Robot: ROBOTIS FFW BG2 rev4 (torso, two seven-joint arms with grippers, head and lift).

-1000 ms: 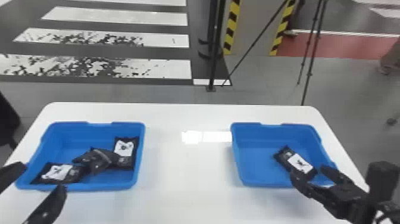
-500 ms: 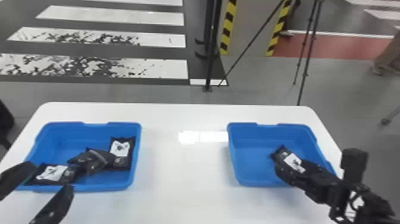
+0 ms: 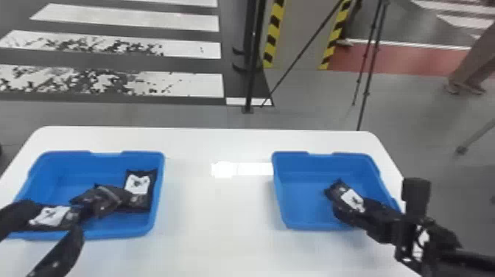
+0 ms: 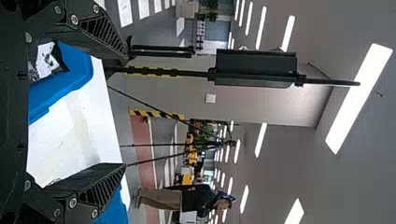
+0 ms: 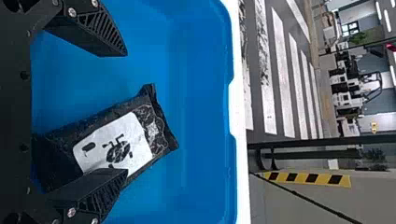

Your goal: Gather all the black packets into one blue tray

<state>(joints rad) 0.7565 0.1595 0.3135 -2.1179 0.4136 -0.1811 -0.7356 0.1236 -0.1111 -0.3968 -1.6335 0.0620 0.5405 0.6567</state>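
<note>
In the right blue tray, the black packet slants lengthwise along my right fingers, mostly between them; these are widely open, holding nothing.

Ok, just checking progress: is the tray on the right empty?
Not empty: a black packet lies in the right tray, white label up.

The black packet looks crinkled and plastic, its blue tray smooth plastic, the table glossy.
</note>
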